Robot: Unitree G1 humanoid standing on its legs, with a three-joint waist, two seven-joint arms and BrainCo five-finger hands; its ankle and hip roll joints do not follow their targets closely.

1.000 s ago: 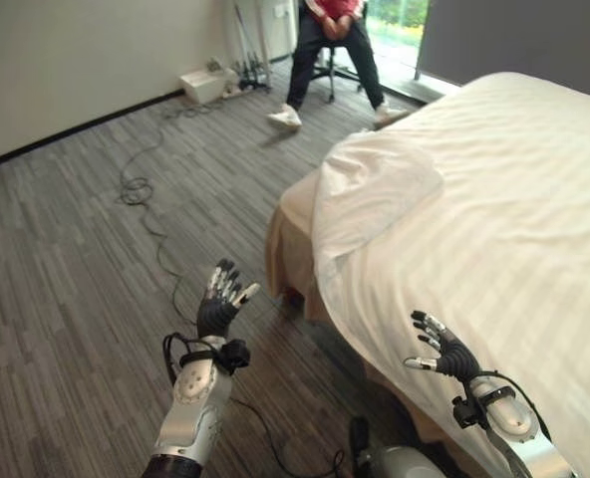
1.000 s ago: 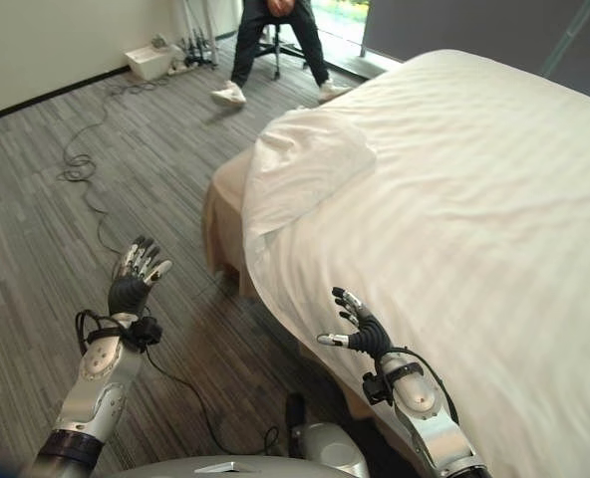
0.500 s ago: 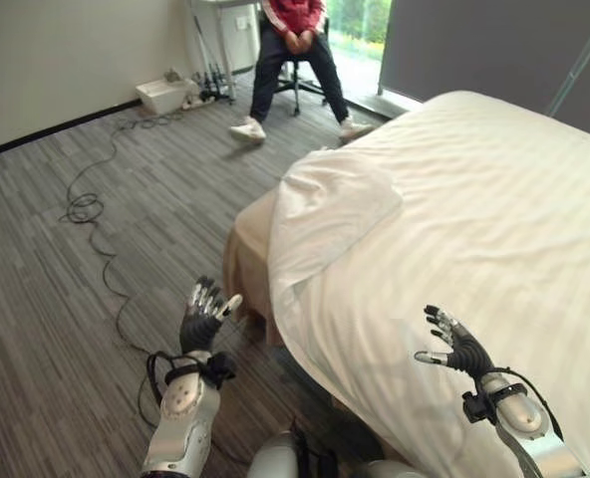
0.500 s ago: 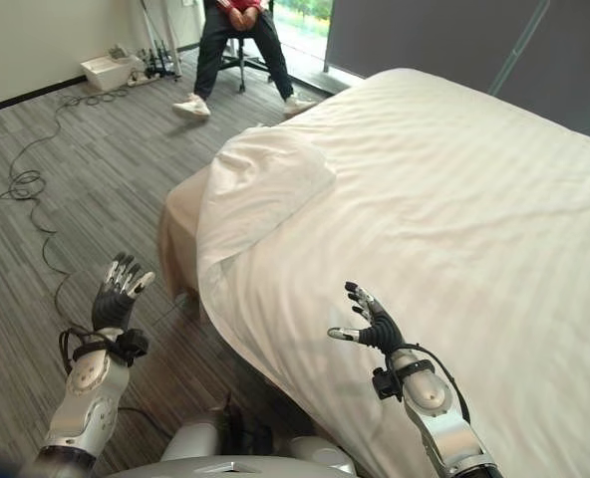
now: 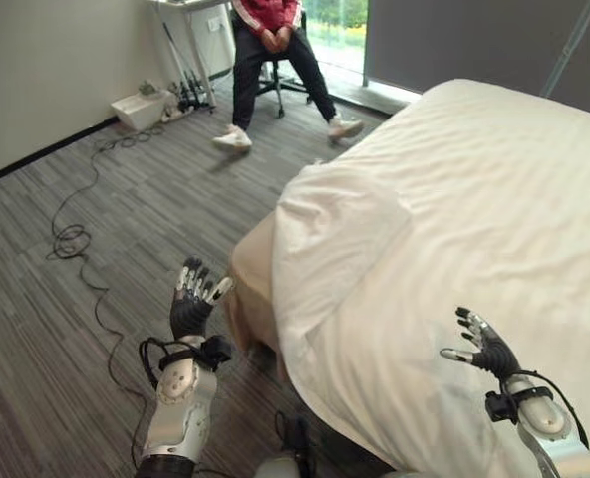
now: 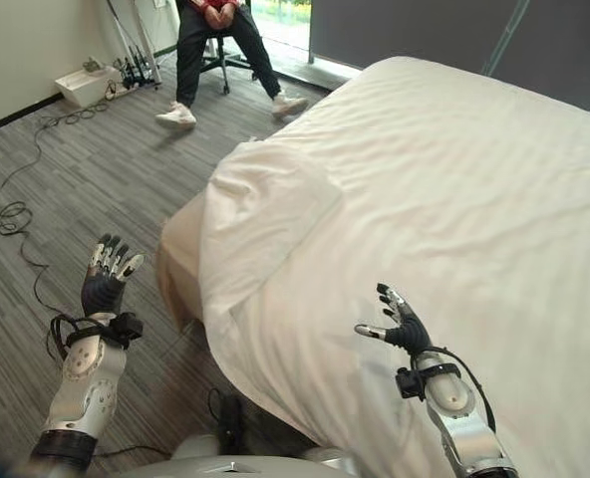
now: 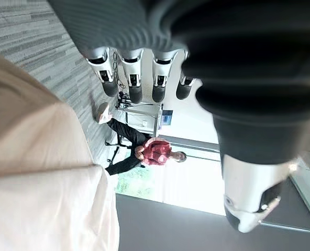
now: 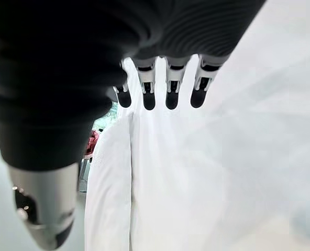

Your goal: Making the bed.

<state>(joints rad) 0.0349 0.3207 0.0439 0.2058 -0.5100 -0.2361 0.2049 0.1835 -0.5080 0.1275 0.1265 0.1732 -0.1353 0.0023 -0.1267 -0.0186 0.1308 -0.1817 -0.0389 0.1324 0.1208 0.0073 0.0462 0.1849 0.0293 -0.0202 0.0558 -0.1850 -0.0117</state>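
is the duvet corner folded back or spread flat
Folded back: the duvet corner lies doubled over itself, leaving the mattress corner bare.

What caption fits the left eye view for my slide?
Both open hands, left hand over grey floor, right hand above white striped duvet with its corner folded back.

A bedroom: a large bed [image 5: 494,189] under a white duvet [image 6: 425,199], grey plank floor [image 5: 66,299].
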